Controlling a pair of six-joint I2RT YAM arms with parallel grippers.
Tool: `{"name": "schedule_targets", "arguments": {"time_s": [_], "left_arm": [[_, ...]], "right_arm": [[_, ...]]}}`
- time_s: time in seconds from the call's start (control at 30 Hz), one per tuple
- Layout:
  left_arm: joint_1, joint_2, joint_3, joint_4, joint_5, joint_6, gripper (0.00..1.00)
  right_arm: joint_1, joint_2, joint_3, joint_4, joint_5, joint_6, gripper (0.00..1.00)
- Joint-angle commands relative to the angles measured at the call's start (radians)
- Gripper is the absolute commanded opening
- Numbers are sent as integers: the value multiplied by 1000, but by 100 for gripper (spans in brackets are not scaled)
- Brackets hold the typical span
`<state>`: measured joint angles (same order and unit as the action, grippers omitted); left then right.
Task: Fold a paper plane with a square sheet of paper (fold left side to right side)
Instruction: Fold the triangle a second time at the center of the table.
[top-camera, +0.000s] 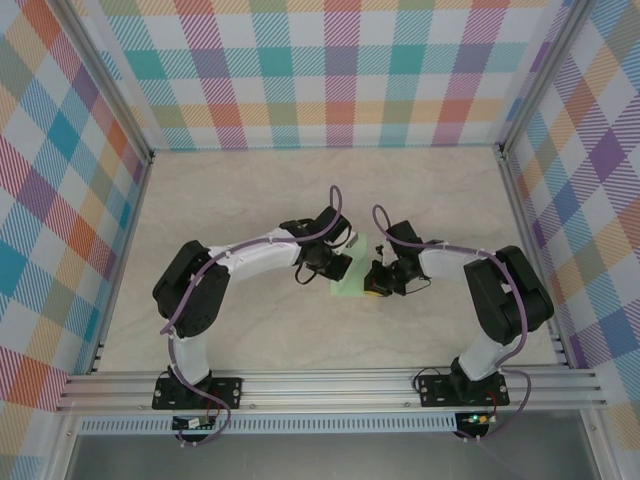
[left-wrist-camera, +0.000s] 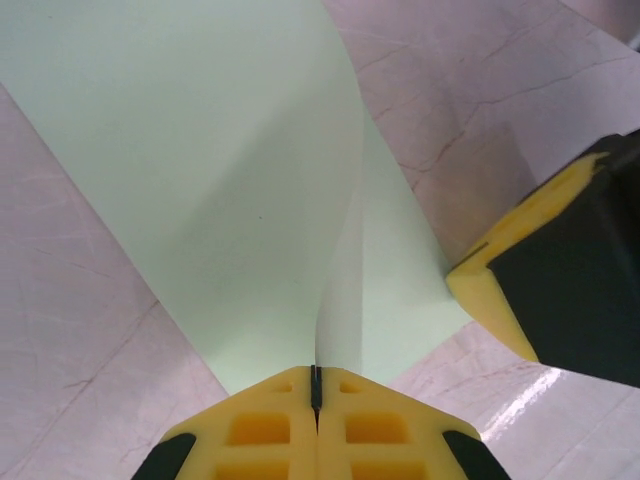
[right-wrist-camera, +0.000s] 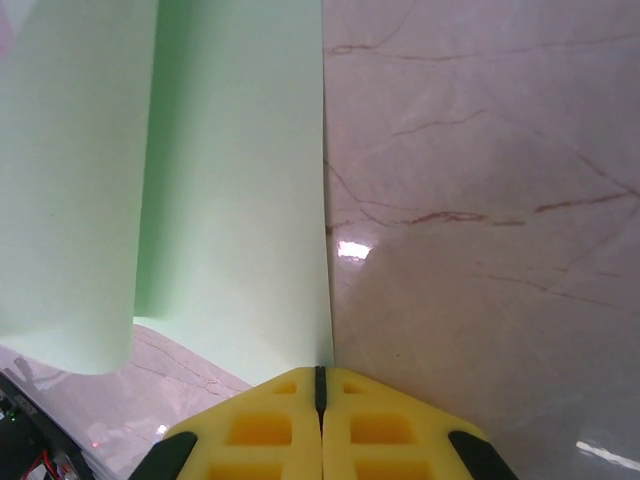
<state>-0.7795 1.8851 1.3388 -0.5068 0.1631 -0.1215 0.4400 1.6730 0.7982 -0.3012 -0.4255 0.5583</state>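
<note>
Left gripper (left-wrist-camera: 316, 385) pinches the curled-up edge of the thin pale mint-green paper sheet (top-camera: 345, 288), centre frame. Right gripper (right-wrist-camera: 320, 385) looks clamped on another edge.

Pale mint paper, yellow pads, marble and pastel plaid.

The square sheet of paper (left-wrist-camera: 220, 200) is a plain, unmarked pale mint green, shading slightly darker where one layer lies under another. The left gripper (left-wrist-camera: 316, 385) and right gripper (right-wrist-camera: 320, 375) both have bright yellow pads edged in black. The table (top-camera: 250, 190) is beige marble with thin reddish-brown veins. The walls (top-camera: 330, 70) at left, right and far carry a diagonal-hatched plaid of teal, blue, orange, pink, purple and green on white. Both the left arm (top-camera: 250, 255) and the right arm (top-camera: 450, 262) are white with black joints and purple cables (top-camera: 335, 200), above a silver rail (top-camera: 330, 385).
</note>
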Motion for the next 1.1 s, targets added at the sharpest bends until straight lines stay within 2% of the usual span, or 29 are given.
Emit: {"name": "schedule_targets", "arguments": {"time_s": [0.0,0.17,1.07], "left_arm": [[18,28,38,-39,-17,36,0],[29,55,64,-65,-54,56,0],[60,124,94,-33,-50,59,0]], "right_arm": [[13,24,23,-50,19,-36,5],[16,28,31,-56,14,-44,6],[22,35,43,-83,28,-62,6]]}}
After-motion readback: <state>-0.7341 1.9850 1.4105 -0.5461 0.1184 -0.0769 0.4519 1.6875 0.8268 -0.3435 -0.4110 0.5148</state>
